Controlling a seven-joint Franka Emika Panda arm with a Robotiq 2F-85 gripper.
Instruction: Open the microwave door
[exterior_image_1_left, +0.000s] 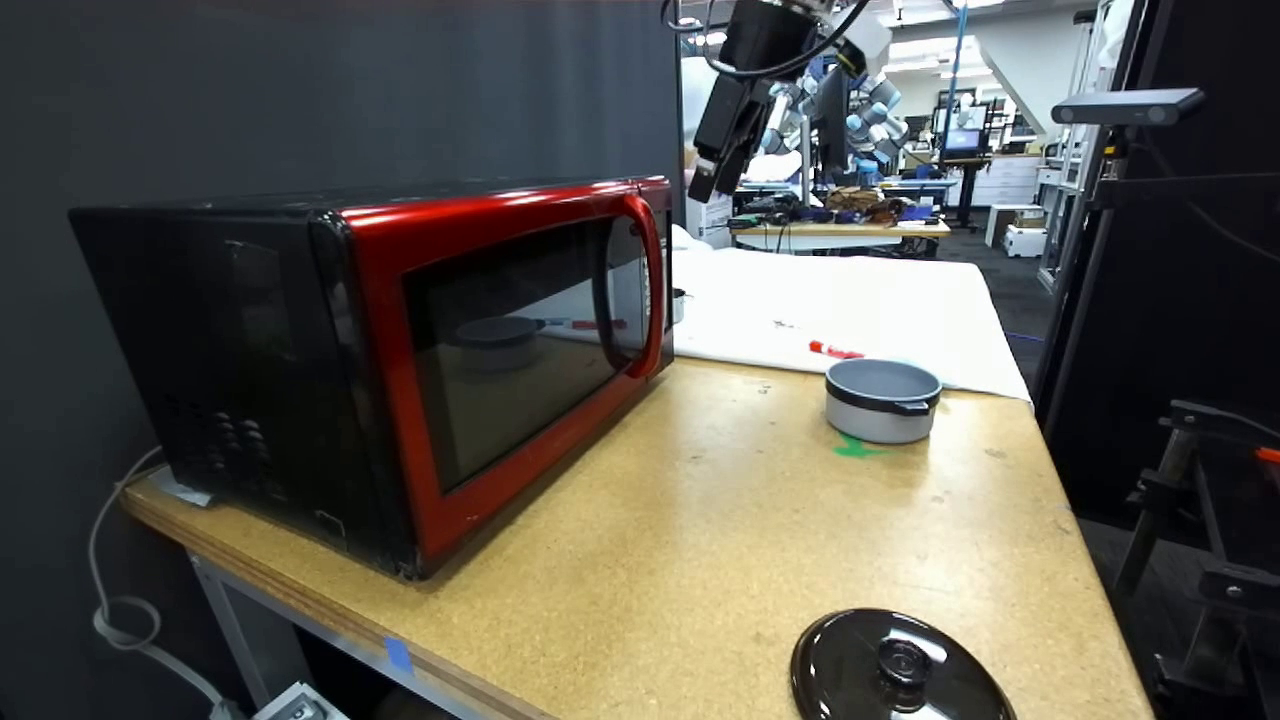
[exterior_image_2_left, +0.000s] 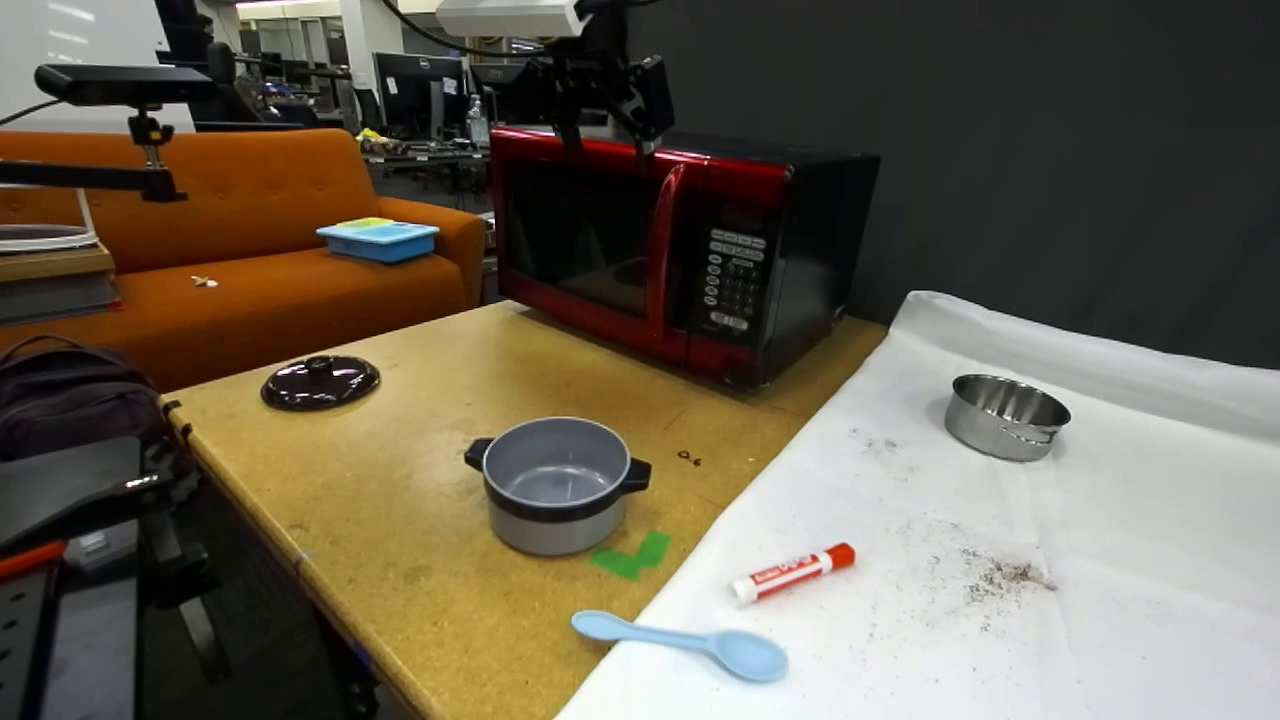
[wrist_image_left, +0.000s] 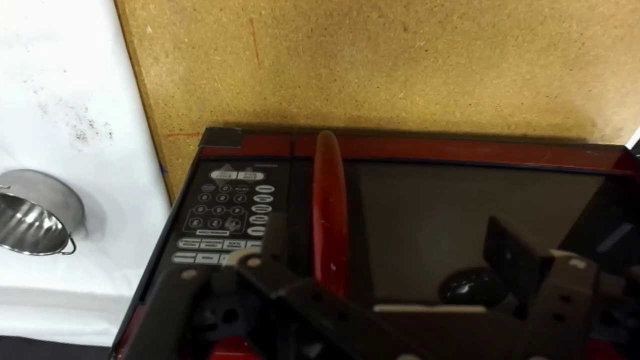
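The microwave stands on the wooden table; it also shows in an exterior view and the wrist view. Its red-framed door is shut, dark window facing the table; it fills the right of the wrist view. The curved red handle stands upright by the keypad, also visible in an exterior view. My gripper is open and empty, high near the microwave's top front edge. In the wrist view the handle appears between the spread fingers, nearer the left finger.
A grey pot and a dark lid lie on the table in front of the microwave. A marker, blue spoon and steel pan lie by or on the white sheet. A dark wall stands behind.
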